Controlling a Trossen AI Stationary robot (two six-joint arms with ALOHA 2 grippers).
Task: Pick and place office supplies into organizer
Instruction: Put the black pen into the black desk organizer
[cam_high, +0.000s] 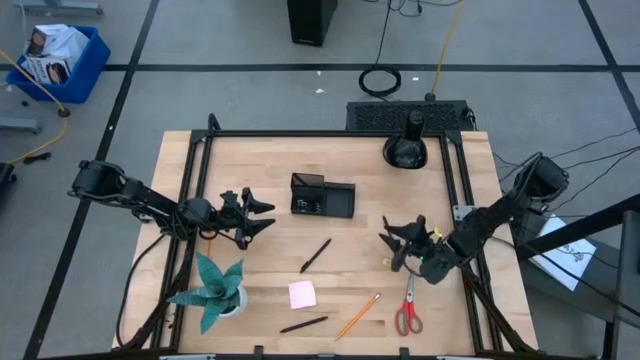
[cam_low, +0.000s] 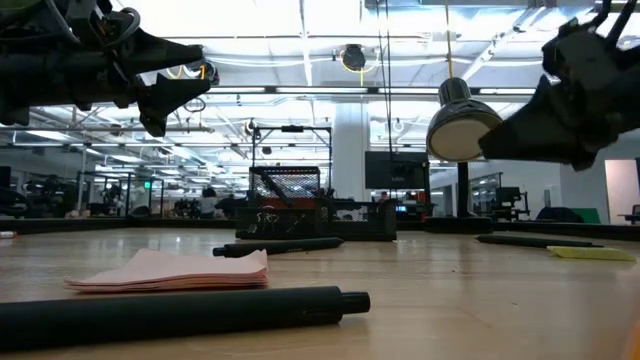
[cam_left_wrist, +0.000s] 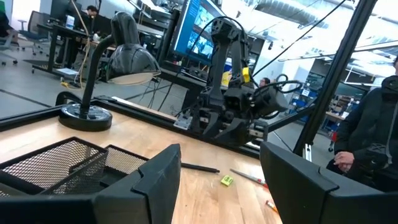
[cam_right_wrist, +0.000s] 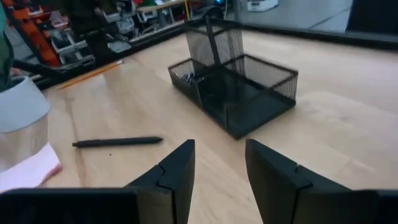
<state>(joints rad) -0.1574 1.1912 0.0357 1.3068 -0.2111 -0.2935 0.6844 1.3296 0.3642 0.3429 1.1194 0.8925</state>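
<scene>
The left end effector (cam_high: 262, 216) hovers over the left part of the surface (cam_high: 270, 160), fingers apart and empty, just beside the organizer (cam_high: 322, 196) that stands near the middle toward the far edge. A black pen (cam_high: 316, 255) lies in the centre. The pink sticky-note pad (cam_high: 302, 294), another pen (cam_high: 304, 324) and an orange pencil (cam_high: 357, 315) lie near the front edge. The scissors (cam_high: 408, 311) lie toward the right front corner. The right end effector (cam_high: 392, 241) hangs above the right side, fingers apart, holding nothing.

I think the right arm should descend on the black pen beneath it with its fingers across the barrel.

The left wrist and low views show the small yellow piece (cam_left_wrist: 227, 180) clearly, and the right wrist view shows the mesh compartments.
</scene>
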